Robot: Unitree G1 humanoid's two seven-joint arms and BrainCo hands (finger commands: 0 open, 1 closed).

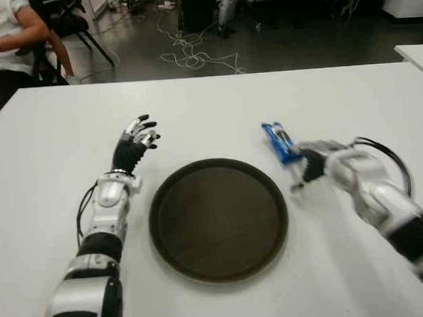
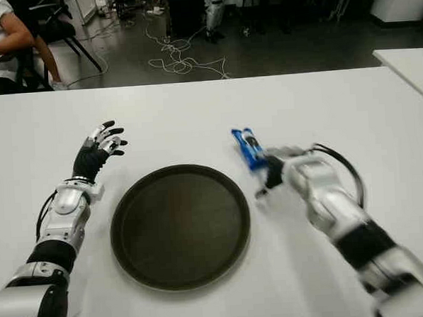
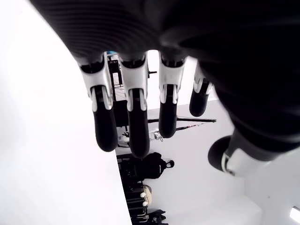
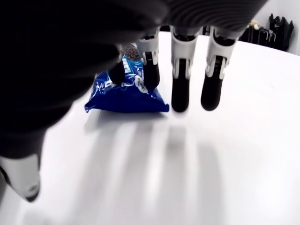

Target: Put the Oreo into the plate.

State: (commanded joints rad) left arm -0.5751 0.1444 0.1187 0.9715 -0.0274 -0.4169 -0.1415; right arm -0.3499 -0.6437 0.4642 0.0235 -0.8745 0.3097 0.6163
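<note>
The Oreo pack (image 1: 277, 141) is a slim blue foil packet with a glossy, crinkled skin and a cookie printed on its face. It lies flat on the table, just beside the plate's far right rim and outside it. The right hand (image 1: 312, 160) is at the pack's near end. In the right wrist view its fingers (image 4: 180, 89) hang straight and spread above the tabletop, with two fingertips over the pack's edge. Whether those fingertips actually touch the foil is hard to judge. Nothing is gripped.

The plate (image 1: 175, 254) is a round, shallow, dark brown dish with a raised rim and a matte, faintly mottled floor. It sits in the middle of the near half of the table and holds nothing.

The left hand (image 1: 135, 147) shows to the left of the plate, beyond its far left edge. Its black-tipped fingers (image 3: 138, 131) are extended and loosely apart, holding nothing. The forearm has silver shells and black joints.

The table (image 1: 216, 105) is smooth, plain white and matte. Beyond its far edge is a grey floor with a tangle of pale cables (image 1: 192, 53) and dark chair legs. A seated person's arm (image 1: 10, 38) shows at the far left corner.
</note>
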